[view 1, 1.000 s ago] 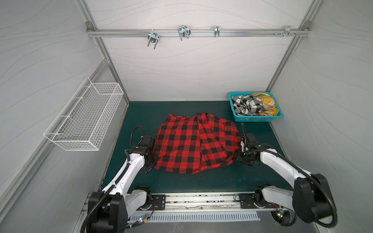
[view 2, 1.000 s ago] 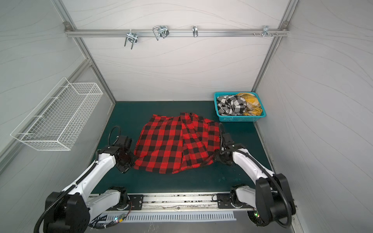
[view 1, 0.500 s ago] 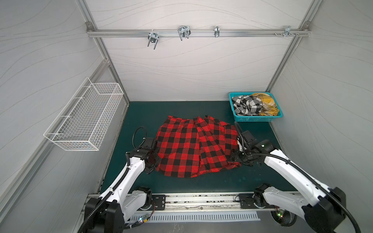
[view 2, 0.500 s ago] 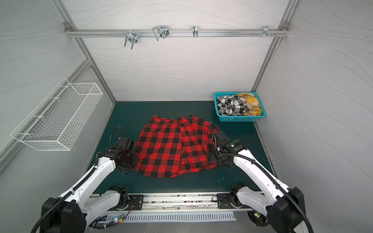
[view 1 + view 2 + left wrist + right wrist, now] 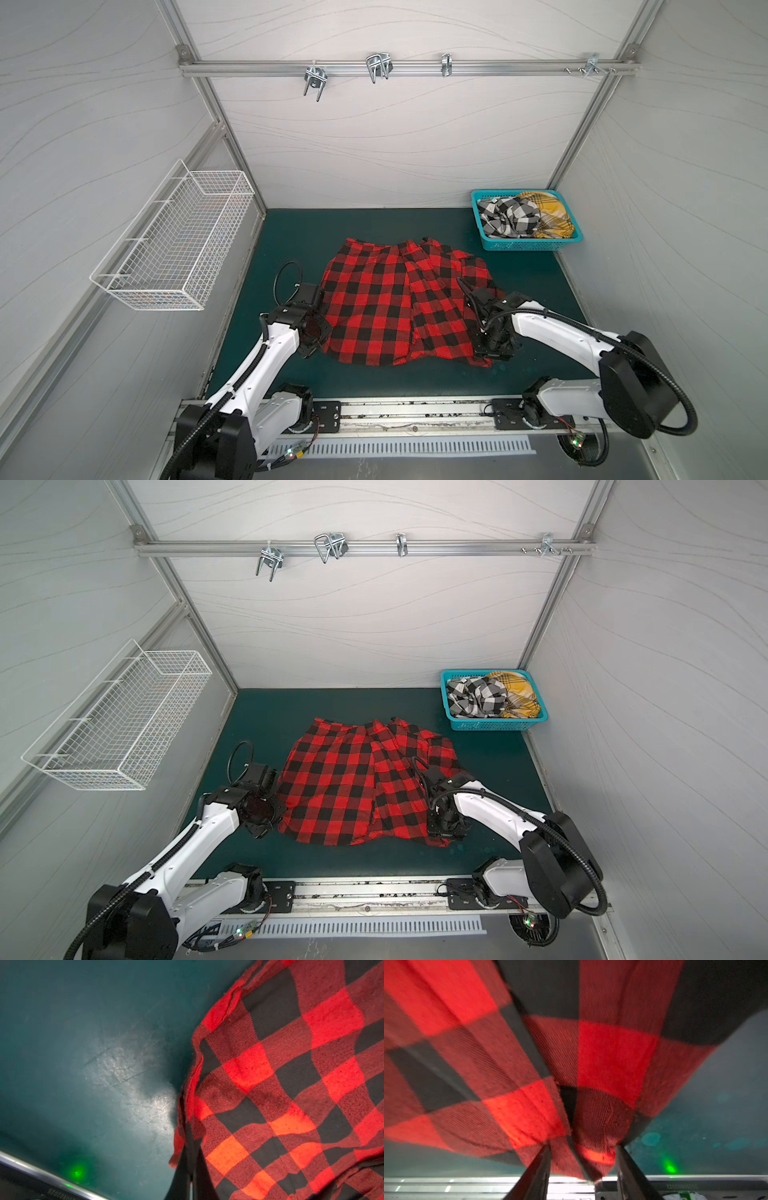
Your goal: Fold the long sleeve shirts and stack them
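Shirt of red-and-black buffalo plaid [image 5: 390, 307] lies spread at the middle of the dark green mat [image 5: 299, 232]. At its 8 o'clock hem the left gripper [image 5: 190, 1154] pinches the cloth, fingers tight together. At the 5 o'clock corner the right gripper [image 5: 582, 1147] has its fingers half apart with a fold bunched between them; I cannot tell whether the hold is firm. At the mat's 2 o'clock the turquoise plastic basket [image 5: 519, 246] holds the black-and-white check shirt [image 5: 509, 216] and the yellow plaid shirt [image 5: 552, 216].

Grey panel walls [image 5: 395, 145]; dark green tabletop [image 5: 311, 232]
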`<state>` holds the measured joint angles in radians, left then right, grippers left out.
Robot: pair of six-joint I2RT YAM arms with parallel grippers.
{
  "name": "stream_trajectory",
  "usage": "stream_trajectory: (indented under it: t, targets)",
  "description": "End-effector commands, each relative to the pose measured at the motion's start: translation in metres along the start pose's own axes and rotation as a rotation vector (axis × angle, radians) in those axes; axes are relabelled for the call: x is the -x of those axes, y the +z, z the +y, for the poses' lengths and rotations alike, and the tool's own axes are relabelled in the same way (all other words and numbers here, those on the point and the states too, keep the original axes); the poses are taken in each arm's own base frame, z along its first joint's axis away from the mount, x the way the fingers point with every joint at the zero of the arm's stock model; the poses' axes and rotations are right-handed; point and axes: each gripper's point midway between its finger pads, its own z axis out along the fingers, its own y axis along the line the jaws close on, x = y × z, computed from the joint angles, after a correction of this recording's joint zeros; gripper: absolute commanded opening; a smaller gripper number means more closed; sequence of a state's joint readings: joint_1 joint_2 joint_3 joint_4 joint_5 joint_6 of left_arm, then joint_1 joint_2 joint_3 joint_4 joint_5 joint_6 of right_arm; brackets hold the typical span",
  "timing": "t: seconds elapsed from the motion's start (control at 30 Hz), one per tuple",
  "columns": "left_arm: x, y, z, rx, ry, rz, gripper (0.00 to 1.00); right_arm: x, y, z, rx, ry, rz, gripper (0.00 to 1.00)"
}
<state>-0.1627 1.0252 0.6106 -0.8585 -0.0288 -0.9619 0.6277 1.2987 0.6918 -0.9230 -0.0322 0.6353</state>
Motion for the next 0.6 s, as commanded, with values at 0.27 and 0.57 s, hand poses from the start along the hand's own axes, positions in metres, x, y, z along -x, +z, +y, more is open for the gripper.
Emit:
stream_trajectory:
  t: [0.27,0.57]
  targets:
    - [0.000,0.003,-0.003,-0.006,-0.004,0.003,0.00,0.024,-0.012,0.023,0.155,0.017,-0.039,0.45]
    - [0.000,0.006,-0.004,-0.001,-0.002,0.008,0.00,0.022,0.006,0.010,0.176,0.087,0.002,0.43]
